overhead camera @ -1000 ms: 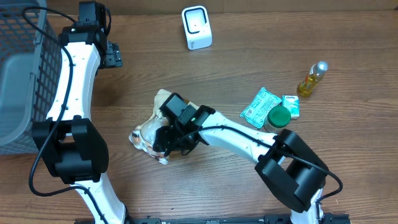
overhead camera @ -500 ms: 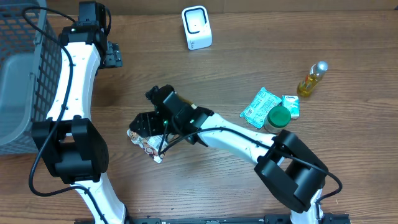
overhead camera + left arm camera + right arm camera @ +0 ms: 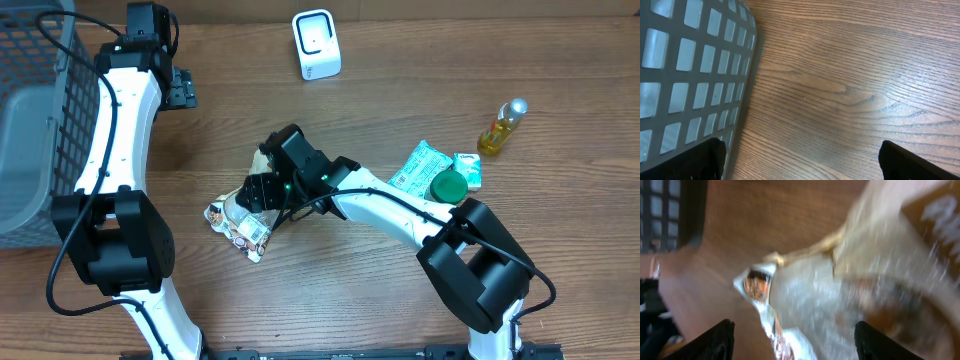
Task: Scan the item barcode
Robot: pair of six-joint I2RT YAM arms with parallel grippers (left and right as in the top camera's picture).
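One snack bag lies at centre, the right gripper spread loose over it. Upper left, the left gripper gapes wide; one white scanner sits up top.

Two robot arms: a left arm and a right arm. One grey mesh basket. One white scanner. One crinkled snack bag. Two green packets, a larger packet and a smaller packet. One green-lidded jar. One small bottle of yellow liquid. One wooden table.
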